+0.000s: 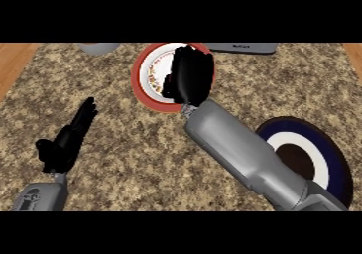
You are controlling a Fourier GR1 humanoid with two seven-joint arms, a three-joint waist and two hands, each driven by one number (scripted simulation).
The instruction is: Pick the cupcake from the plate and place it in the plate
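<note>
Covering the middle of the red-rimmed plate point(157, 105) at the counter's point(140, 158) far edge, the right hand point(187, 74) lies over the spot where the cupcake should sit. The cupcake itself is hidden beneath it, and whether the hand is apart or closed on anything cannot be told from this view. Its grey forearm point(242, 154) runs diagonally from the near right corner and crosses part of the blue-rimmed plate point(341, 168), the likely destination, which lies near the right edge, well apart from the red one. Left hand point(70, 136) rests open, fingers straight, towards the left edge. Step in hand, as judged: securing the cupcake. To do it well, close round the cake's sides rather than its top, keep it upright, lift straight up until it is above the rim, and only then carry it towards the blue-rimmed plate, so that neither plate is dragged. A grey appliance point(242, 47) stands just behind the red-rimmed plate
</note>
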